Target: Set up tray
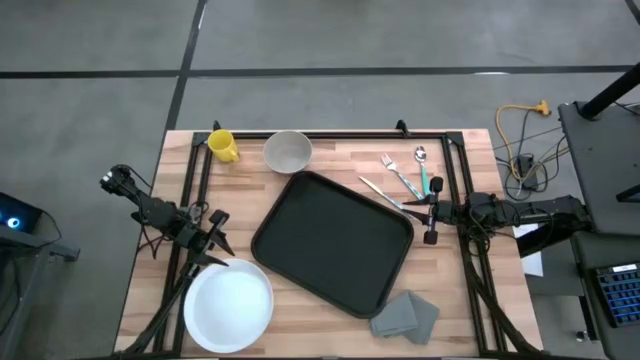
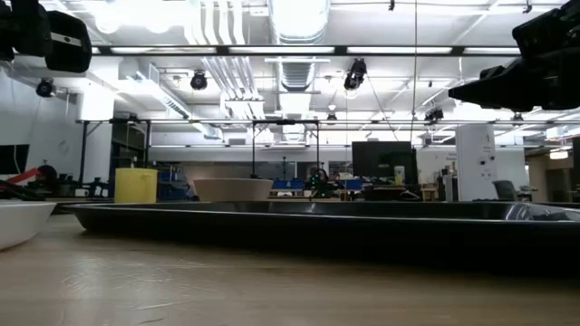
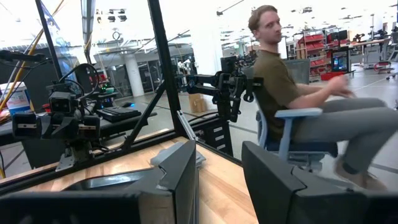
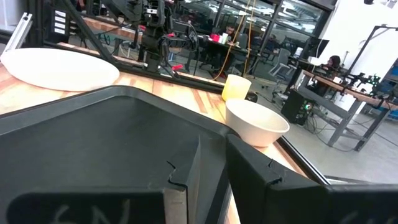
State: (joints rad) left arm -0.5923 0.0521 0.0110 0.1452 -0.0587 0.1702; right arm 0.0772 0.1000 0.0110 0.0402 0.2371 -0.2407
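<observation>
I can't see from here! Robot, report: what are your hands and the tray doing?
Left hand open, empty, near white plate. Right hand empty, at tray edge. Tray empty, flat on table. Nothing in the way.

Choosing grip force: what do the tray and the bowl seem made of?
Tray: probably plastic, matte black, no glare, rounded moulded rim. Bowl: ceramic or melamine, off-white, smooth with a soft sheen; the look leaves it open.
</observation>
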